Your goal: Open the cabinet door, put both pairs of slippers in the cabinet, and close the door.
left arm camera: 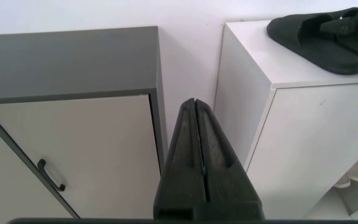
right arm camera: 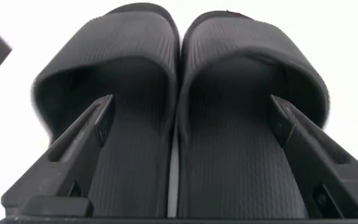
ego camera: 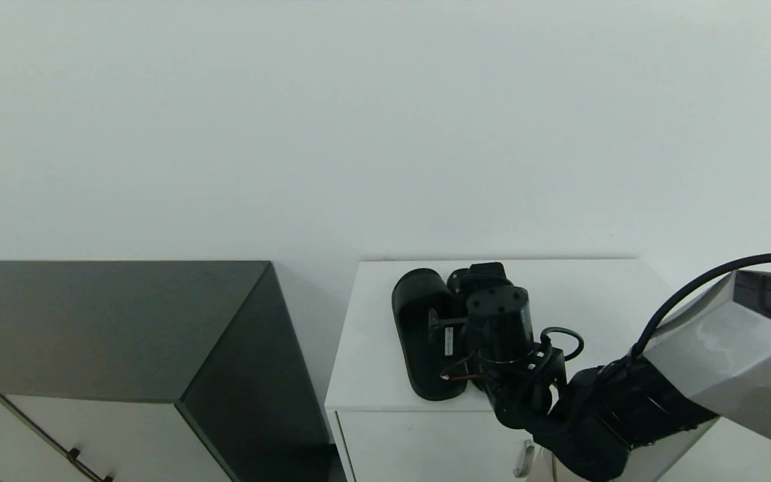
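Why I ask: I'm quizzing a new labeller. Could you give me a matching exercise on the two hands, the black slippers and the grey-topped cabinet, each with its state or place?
Things:
1. left hand
2. right hand
3. black slippers
4. grey-topped cabinet

States or places:
a. on top of the white cabinet
b. open, a finger on either side of the pair
c. door shut
d. shut, holding nothing

Pairs: 1-d, 2-b, 3-a, 4-c.
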`<state>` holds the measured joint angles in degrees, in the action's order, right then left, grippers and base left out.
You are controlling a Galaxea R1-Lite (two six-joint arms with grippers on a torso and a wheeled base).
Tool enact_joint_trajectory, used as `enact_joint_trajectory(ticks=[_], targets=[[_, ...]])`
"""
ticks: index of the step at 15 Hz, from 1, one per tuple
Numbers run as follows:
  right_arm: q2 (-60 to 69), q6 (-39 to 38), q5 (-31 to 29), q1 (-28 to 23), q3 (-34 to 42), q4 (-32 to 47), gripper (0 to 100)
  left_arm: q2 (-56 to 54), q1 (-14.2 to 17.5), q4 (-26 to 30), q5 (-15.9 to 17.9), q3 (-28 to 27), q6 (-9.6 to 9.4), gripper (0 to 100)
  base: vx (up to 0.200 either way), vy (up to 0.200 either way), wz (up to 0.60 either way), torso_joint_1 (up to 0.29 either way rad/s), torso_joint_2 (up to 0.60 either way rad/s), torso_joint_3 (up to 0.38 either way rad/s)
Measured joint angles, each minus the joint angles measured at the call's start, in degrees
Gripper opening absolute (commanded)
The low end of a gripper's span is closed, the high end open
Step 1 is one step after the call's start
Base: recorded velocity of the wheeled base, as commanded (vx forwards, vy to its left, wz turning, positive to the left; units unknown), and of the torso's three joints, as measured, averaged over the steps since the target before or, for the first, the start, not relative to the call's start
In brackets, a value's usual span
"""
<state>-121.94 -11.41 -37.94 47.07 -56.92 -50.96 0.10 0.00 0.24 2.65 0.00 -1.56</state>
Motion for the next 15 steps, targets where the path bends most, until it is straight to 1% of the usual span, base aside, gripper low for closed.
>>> enact_joint_trajectory(ticks=[7,8,15], targets=[[-6.78,2.08,0.04,-1.95,-9.12,0.21,100,0.0,0.0,0.02,-0.02,0.0,0.0,0,0.0,0.0,0.0,0.0,0.0,0.0],[-7.28,2.5,0.04,-2.23,-9.86,0.22,0,0.0,0.0,0.02,0.0,0.0,0.0,0,0.0,0.0,0.0,0.0,0.0,0.0],[-8.11,3.16,-0.11,-2.45,-10.53,0.22,0,0.0,0.0,0.02,0.0,0.0,0.0,0,0.0,0.0,0.0,0.0,0.0,0.0]])
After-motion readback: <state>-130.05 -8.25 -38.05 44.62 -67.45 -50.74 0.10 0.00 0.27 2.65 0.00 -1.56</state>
